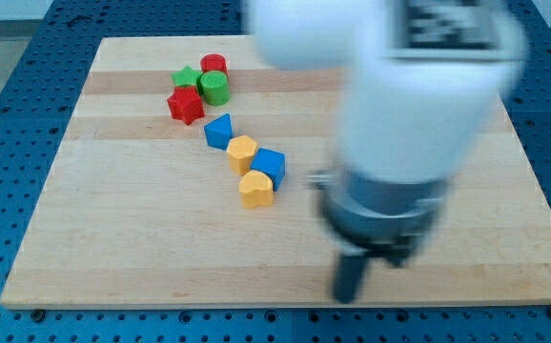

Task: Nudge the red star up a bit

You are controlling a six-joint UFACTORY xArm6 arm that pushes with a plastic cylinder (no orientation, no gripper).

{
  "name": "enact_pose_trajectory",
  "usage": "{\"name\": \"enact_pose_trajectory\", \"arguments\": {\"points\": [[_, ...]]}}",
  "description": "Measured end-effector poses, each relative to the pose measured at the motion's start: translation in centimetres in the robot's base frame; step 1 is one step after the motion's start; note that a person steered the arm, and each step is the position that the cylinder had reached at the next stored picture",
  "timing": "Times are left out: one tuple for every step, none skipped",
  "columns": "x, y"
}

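The red star lies on the wooden board at the upper left. It touches a green star above it and a green cylinder at its upper right. A red cylinder sits just above the green cylinder. My tip is near the board's bottom edge, far to the lower right of the red star and apart from every block. The big white arm body above it is blurred.
A blue triangular block, a yellow hexagon, a blue cube and a yellow heart form a chain running down to the right of the red star. Blue perforated table surrounds the board.
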State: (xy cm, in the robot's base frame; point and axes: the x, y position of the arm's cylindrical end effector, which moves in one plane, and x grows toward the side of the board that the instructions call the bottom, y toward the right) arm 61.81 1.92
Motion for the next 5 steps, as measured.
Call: {"name": "enact_pose_trajectory", "arguments": {"points": [[-2.0,-10.5],[-5.2,-18.4],[-9.7,-20.2],[-13.2,-19.7],[-16.9,-18.8]]}}
